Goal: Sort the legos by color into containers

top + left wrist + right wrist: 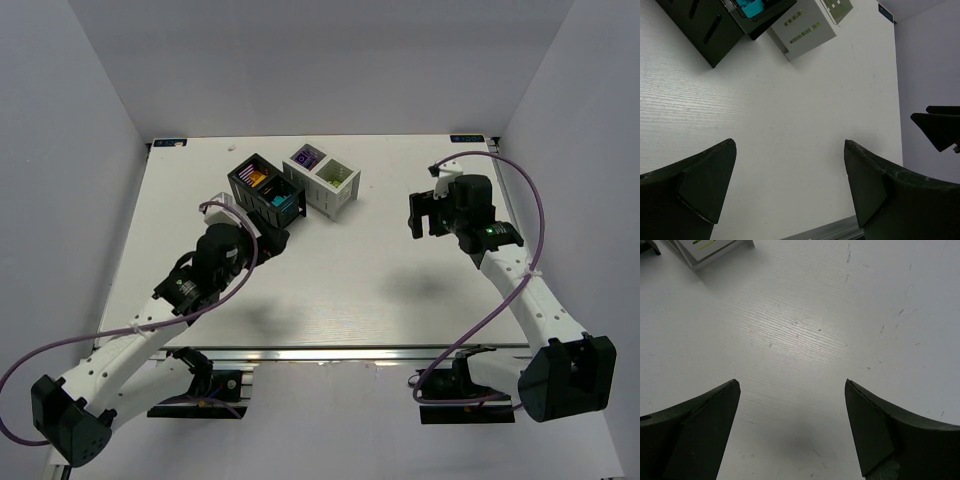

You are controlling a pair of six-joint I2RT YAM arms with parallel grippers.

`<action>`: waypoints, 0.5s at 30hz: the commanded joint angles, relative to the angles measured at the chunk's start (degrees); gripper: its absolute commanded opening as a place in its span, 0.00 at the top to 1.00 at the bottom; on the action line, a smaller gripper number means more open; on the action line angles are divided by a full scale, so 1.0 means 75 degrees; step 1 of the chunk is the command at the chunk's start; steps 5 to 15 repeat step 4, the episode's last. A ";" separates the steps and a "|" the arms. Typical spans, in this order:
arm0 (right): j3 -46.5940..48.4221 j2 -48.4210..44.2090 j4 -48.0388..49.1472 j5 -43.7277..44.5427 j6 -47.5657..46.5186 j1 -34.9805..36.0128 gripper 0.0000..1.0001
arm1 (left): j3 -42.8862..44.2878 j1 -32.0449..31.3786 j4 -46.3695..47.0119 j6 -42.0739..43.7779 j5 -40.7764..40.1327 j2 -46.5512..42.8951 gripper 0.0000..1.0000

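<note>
**A:** Top view: the legos (255,178) look all binned. The left gripper (272,238) gapes empty, with the black container (240,190) just ahead of it.

**B:** Its wrist cam shows a teal brick (750,6) ahead-left, so a careless swing forward could clip that box. On the other wrist cam, the right gripper (792,384) is spread too, with the white container (710,246) far ahead-left.

black container (243,193): black, slatted; holds orange legos (253,178) and teal legos (282,203) | white container (343,197), just right of black container: white, slit sides; holds purple legos (306,158) and lime-green legos (334,177) | desk (350,280): white, fine ribbed grain | jaws: black | cables (546,228): purple
</note>
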 commanded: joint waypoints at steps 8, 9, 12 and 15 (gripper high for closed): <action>-0.0185 -0.0077 0.0500 0.0126 0.0080 -0.0062 0.10 | 0.0152 0.0017 0.0123 0.0111 -0.0006 -0.0010 0.02; -0.0185 -0.0077 0.0500 0.0126 0.0080 -0.0062 0.10 | 0.0152 0.0017 0.0123 0.0111 -0.0006 -0.0010 0.02; -0.0185 -0.0077 0.0500 0.0126 0.0080 -0.0062 0.10 | 0.0152 0.0017 0.0123 0.0111 -0.0006 -0.0010 0.02; -0.0185 -0.0077 0.0500 0.0126 0.0080 -0.0062 0.10 | 0.0152 0.0017 0.0123 0.0111 -0.0006 -0.0010 0.02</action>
